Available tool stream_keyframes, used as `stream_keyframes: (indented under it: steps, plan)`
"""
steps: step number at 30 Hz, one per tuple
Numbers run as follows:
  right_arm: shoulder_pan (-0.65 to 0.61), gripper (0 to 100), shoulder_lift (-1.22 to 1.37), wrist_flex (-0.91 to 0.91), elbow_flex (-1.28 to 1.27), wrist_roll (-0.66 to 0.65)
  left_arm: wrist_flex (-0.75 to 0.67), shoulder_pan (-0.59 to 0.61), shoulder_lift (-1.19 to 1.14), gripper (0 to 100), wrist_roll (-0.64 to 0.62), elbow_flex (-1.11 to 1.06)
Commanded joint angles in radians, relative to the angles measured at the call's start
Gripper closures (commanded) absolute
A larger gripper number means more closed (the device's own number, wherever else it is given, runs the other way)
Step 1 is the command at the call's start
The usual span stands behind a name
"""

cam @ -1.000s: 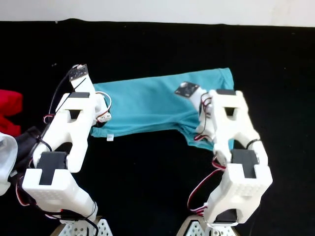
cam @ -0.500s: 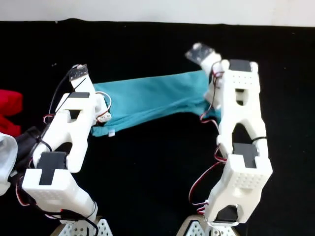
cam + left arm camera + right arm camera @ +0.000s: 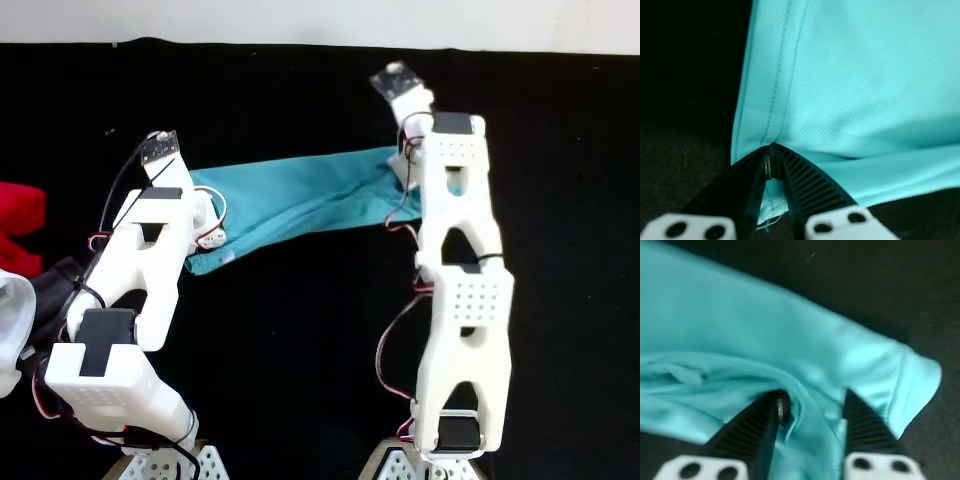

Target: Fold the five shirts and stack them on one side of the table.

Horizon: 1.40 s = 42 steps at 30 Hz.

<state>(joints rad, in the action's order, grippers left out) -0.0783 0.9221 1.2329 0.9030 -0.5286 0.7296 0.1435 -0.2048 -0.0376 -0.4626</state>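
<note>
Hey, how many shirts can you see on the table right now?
2 for sure: a teal shirt stretched across the middle, and a red one bunched at the left edge. Pale cloth near it may be another; more may be hidden.

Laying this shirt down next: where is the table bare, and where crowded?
Bare: black table between the two arms, nearer than the teal shirt; the far strip beyond it; the side outside the right arm. Crowded: the left edge with the red cloth, and the shirt's span between left gripper and right gripper.
</note>
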Motion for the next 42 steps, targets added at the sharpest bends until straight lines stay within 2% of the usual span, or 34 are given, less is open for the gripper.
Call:
stream_keyframes:
  steps: [1, 6, 12, 14, 16, 18, 23, 29, 35, 42]
  plan:
    - [0.033, 77.9, 0.099, -0.015, 0.294, 0.107, -0.035, 0.012, -0.005, 99, -0.005, 0.021]
    - [0.056, 77.9, 0.186, 0.081, 0.610, 0.193, -0.035, 0.012, -0.005, 99, -0.005, 0.021]
    - [0.054, 78.8, 0.191, 0.351, 0.808, 0.190, -0.035, 0.012, -0.005, 99, -0.005, 0.021]
    - [0.053, 85.9, 0.191, 0.440, 0.834, 0.189, -0.035, 0.012, -0.005, 99, -0.005, 0.021]
    - [0.051, 98.8, 0.200, 0.489, 0.835, 0.153, -0.035, 0.012, -0.005, 99, -0.005, 0.021]
    - [0.048, 97.0, 0.214, 0.522, 0.816, 0.091, -0.035, 0.012, -0.005, 99, -0.005, 0.021]
    - [0.044, 99.2, 0.268, 0.515, 0.750, 0.086, -0.035, 0.012, -0.005, 99, -0.005, 0.021]
    - [0.074, 99.2, 0.403, 0.280, 0.742, 0.086, -0.035, 0.012, -0.005, 99, -0.005, 0.021]
    - [0.130, 99.2, 0.441, 0.153, 0.750, 0.091, -0.035, 0.012, -0.005, 99, -0.005, 0.021]
    - [0.058, 99.2, 0.404, 0.269, 0.865, 0.092, -0.035, 0.012, -0.005, 99, -0.005, 0.021]
